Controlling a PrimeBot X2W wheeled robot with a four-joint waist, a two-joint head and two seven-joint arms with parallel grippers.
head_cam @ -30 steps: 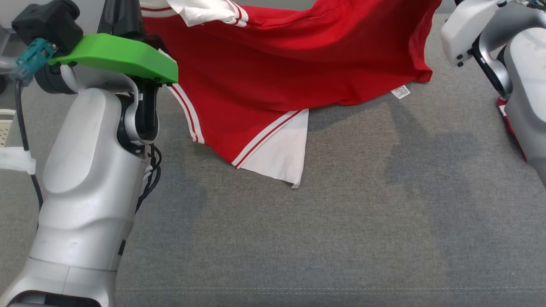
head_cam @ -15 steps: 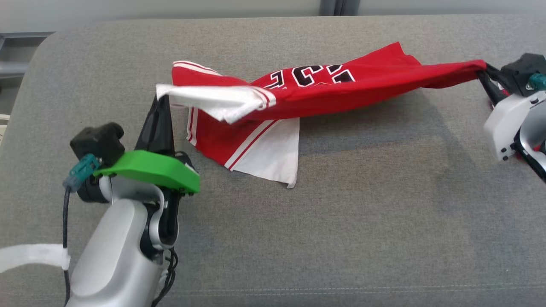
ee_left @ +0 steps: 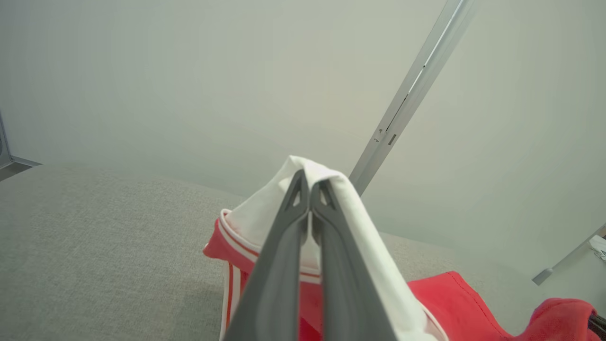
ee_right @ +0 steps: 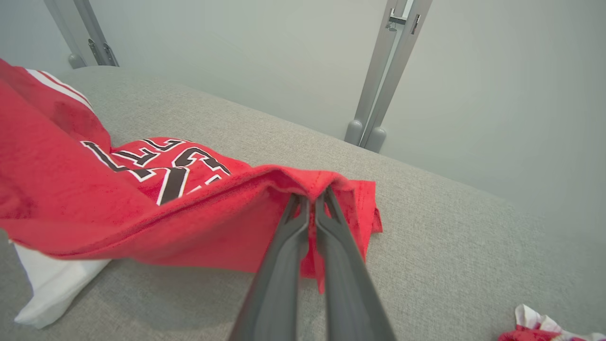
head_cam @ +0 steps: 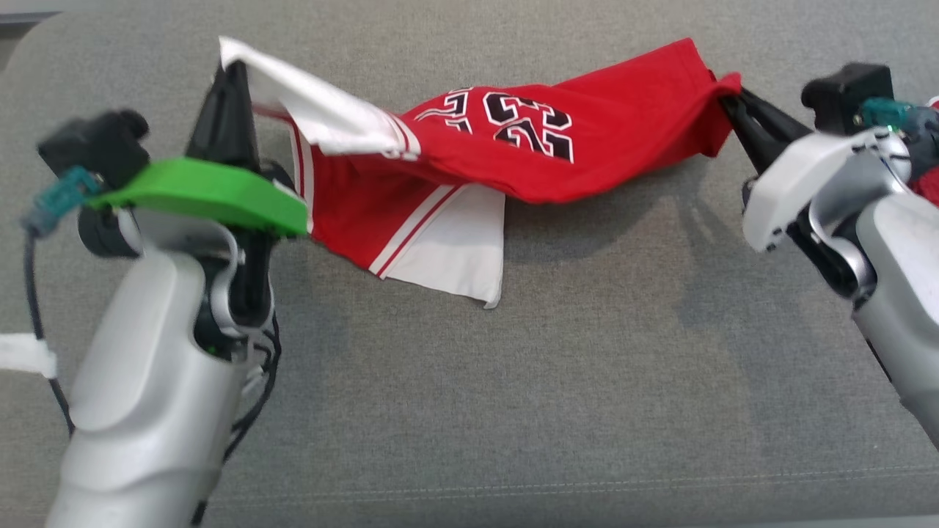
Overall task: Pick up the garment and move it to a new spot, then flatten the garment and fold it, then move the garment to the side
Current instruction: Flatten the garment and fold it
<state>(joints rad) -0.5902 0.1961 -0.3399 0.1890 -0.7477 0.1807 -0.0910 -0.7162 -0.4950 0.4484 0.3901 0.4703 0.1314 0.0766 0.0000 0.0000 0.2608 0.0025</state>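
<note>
- One garment [head_cam: 528, 139]: red jersey with white sleeves, black-and-white "23" facing up. Strung between two claws over the grey fabric tabletop [head_cam: 513, 411].
- Left claw [head_cam: 233, 67]: two dark fingers pressed together, pinching the white sleeve edge at the garment's left end. Same in the left wrist view, with white cloth draped over both tips.
- Right claw [head_cam: 730, 103]: two dark fingers pressed together, pinching a red edge at the garment's right end. Right wrist view: red cloth folded over the tips.
- Both pinched ends raised off the tabletop; middle sagging, lower part resting on it.
- White sleeve panels counted: two. One lifted in the left claw; the other, the lower sleeve [head_cam: 455, 253], lying flat on the tabletop under the garment's middle.
- Red-and-white striped trim along both sleeve seams.
- One green cover [head_cam: 198, 194] on the left wrist, just beside the garment's left side.
- One small red-and-white cloth scrap [ee_right: 535, 327] on the tabletop, well apart from the garment; kind not discernible.
- Grey metal uprights [ee_right: 378, 71] behind the tabletop: two groups.
</note>
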